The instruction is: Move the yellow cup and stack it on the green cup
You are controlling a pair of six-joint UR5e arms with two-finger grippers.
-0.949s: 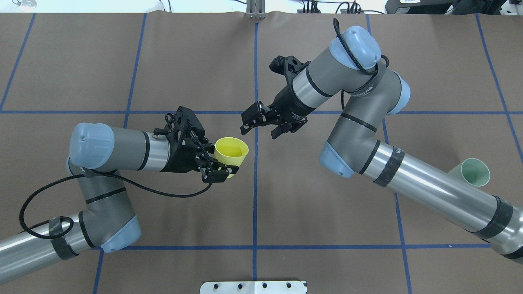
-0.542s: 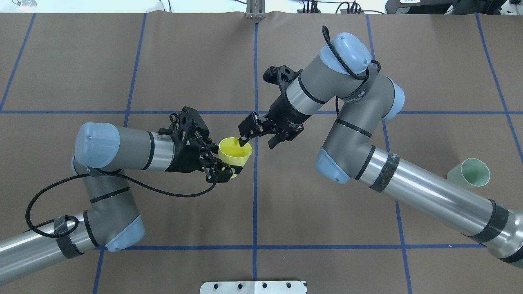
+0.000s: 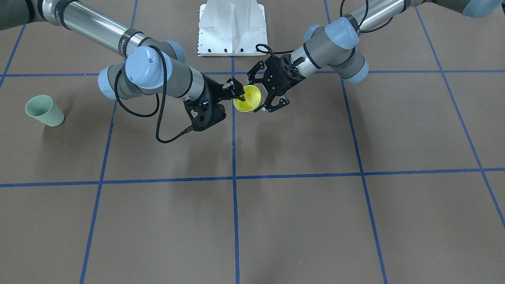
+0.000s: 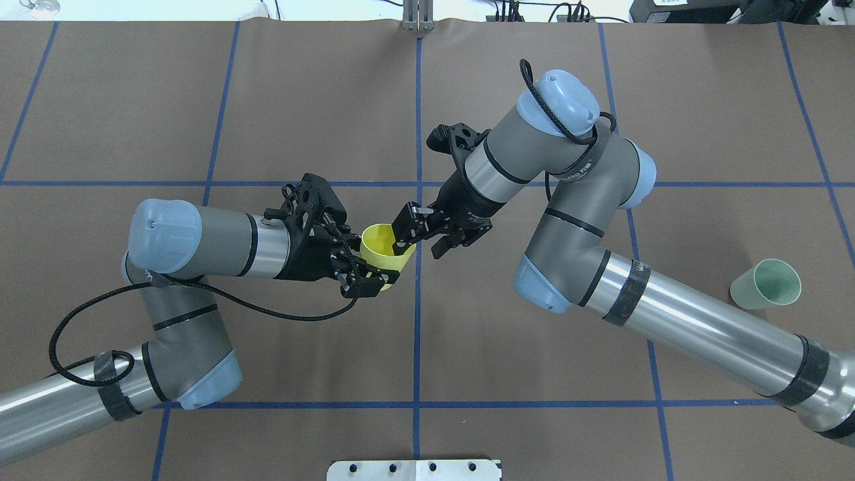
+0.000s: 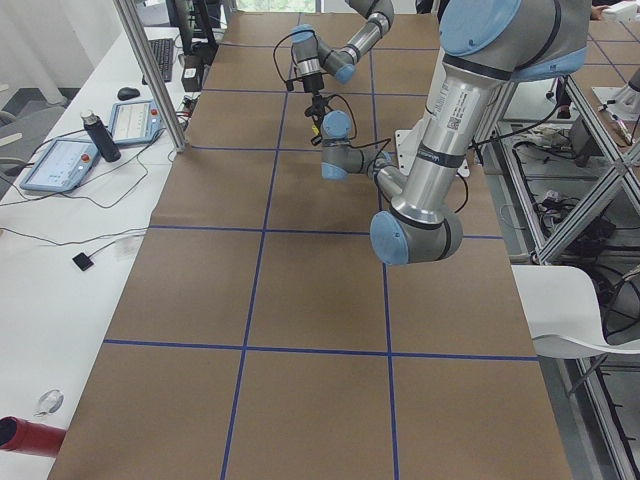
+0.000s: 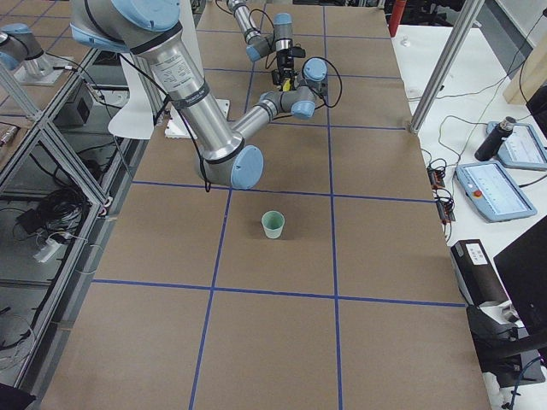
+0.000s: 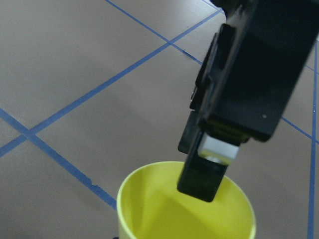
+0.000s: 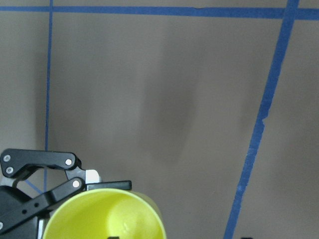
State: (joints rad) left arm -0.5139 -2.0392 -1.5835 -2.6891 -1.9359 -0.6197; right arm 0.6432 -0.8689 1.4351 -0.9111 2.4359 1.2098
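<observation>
Two tools at one yellow cup, held clear above the middle of the surface. Closed around the cup's wall, left tool; spread apart, right tool, one finger dipped inside the rim, the other outside. Well apart toward the surface's right end, green cup, upright.

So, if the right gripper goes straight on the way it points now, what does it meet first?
The yellow cup: one finger of the right gripper is inside its mouth, the other outside, so the cup's wall probably comes first; depth is unclear.
</observation>
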